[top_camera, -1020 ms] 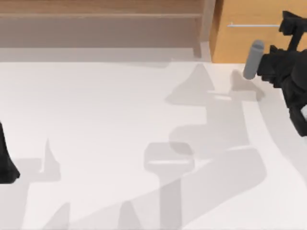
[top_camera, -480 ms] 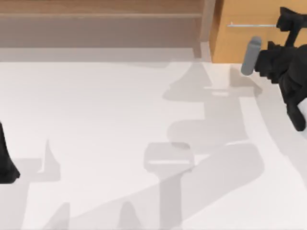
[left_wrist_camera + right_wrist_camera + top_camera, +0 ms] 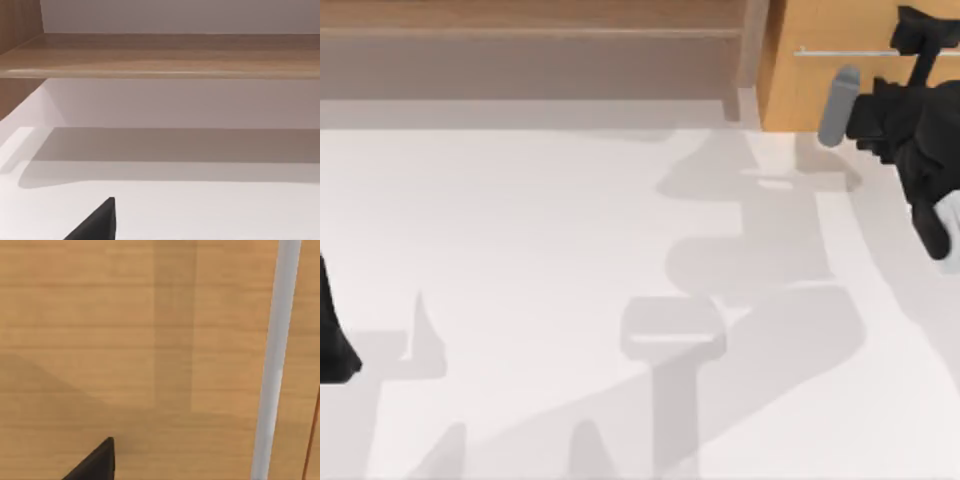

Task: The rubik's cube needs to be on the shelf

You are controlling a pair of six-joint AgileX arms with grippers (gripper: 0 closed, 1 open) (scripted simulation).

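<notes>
Where the top view meets its left edge, low down, my left arm sits parked on the white table. A dark tip of the left gripper pokes into the bottom of the left wrist view. I cannot tell if that gripper is apart or together.

Along the top of the top view, from the upper left to past the middle, runs the long wooden shelf. Its board shows bare wood all along. Under the board is a grey hollow, and it shows plain grey. The left wrist view looks at this shelf too, with plain wood across the board.

Just right of the shelf stands a wooden post. Right of the post, in the upper right, is an orange wood drawer with a thin metal handle. The drawer is closed.

My right gripper is at the far upper right, over the drawer front, just beside the handle's right end. I cannot tell if it is apart or together.
</notes>
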